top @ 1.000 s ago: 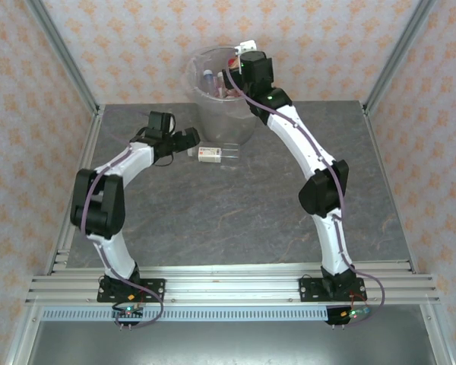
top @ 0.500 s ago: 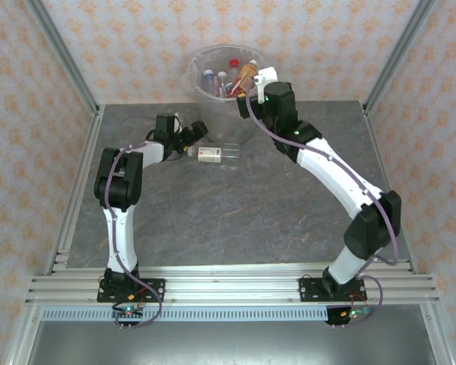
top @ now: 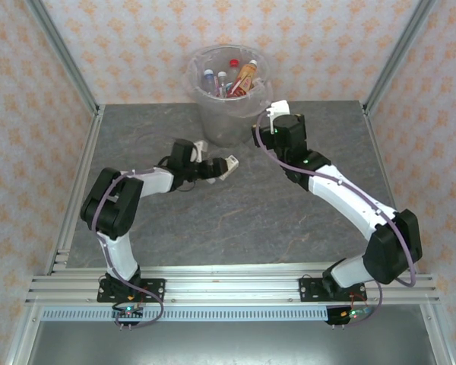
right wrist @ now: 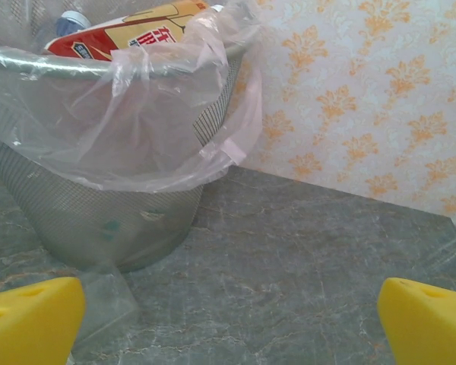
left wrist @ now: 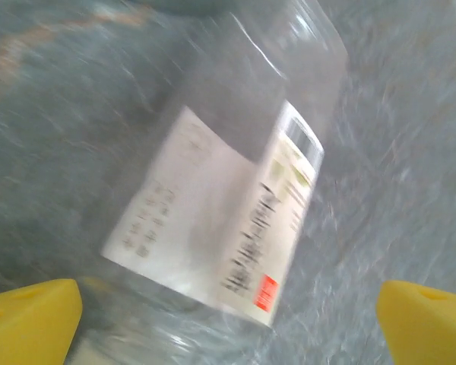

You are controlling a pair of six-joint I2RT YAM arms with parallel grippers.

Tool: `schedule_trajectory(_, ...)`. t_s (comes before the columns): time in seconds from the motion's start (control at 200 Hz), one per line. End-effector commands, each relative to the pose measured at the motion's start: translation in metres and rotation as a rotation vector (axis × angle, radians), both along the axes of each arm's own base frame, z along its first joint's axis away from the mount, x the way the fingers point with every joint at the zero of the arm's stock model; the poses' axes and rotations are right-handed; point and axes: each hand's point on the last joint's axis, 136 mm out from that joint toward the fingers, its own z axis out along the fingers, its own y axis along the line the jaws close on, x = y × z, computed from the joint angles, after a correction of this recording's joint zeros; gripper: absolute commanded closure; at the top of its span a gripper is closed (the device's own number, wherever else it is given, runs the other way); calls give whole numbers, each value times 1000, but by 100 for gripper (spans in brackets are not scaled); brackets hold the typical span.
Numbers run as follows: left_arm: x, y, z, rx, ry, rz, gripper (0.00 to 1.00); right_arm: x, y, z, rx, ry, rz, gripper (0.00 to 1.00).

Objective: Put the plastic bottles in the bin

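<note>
So the right gripper (top: 267,131) has pulled out from over the bin (top: 194,70) and backed off toward the near right, now sitting high beside it over the table (top: 213,228). With it gone, an orange-label bottle (top: 243,76) shows up lying in there. The left gripper (top: 222,166) slid right, and its wide-open jaws now sit either side of the lying bottle (left wrist: 220,220)

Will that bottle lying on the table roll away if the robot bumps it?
Probably not: the bottle is square and lies on its side on the flat table, so a nudge would slide it rather than roll it. It looks clear and empty, so likely light. Its plastic may be slippery, though the open left pincer straddles it.
</note>
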Motion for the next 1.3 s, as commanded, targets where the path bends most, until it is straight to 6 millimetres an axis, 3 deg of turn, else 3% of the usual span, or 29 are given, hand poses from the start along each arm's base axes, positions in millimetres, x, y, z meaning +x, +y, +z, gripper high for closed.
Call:
schedule_trajectory(0.0,3,42,-16,387,-17,50,0,-5,-11,23,62,-74,-46,1)
schedule_trajectory(0.125,12,31,-18,456,10,-1,0,-7,-14,22,64,-83,-51,1)
schedule_trajectory(0.145,11,30,-29,481,34,-16,0,-7,-15,23,64,-85,-53,1)
schedule_trajectory(0.305,12,1,-37,569,21,-113,0,-11,-19,19,60,-85,-56,1)
schedule_trajectory(0.52,22,1,-41,722,-15,-70,0,-17,-26,14,53,-81,-68,1)
schedule_trajectory(0.646,20,-11,-42,675,-16,-110,0,-19,-30,12,50,-76,-73,1)
schedule_trajectory(0.741,7,-24,-26,592,-77,-163,0,-21,-32,8,43,-67,-77,1)
schedule_trajectory(0.831,-5,-15,-16,624,-139,-166,0,-24,-34,5,40,-63,-78,1)
schedule_trajectory(0.851,-5,-10,-4,632,-164,-154,0,-24,-34,5,41,-62,-79,1)
schedule_trajectory(0.941,-7,1,7,725,-196,-198,0,-25,-36,2,42,-59,-82,1)
schedule_trajectory(1.086,-1,-11,26,752,-223,-302,0,-26,-36,0,45,-59,-80,1)
schedule_trajectory(1.176,13,-18,46,700,-175,-202,0,-27,-38,-1,45,-61,-83,1)
schedule_trajectory(1.191,15,-21,41,691,-146,-190,0,-28,-38,-2,46,-59,-83,1)
schedule_trajectory(1.296,16,-42,50,561,-33,-39,0,-29,-41,-14,77,-15,-71,1)
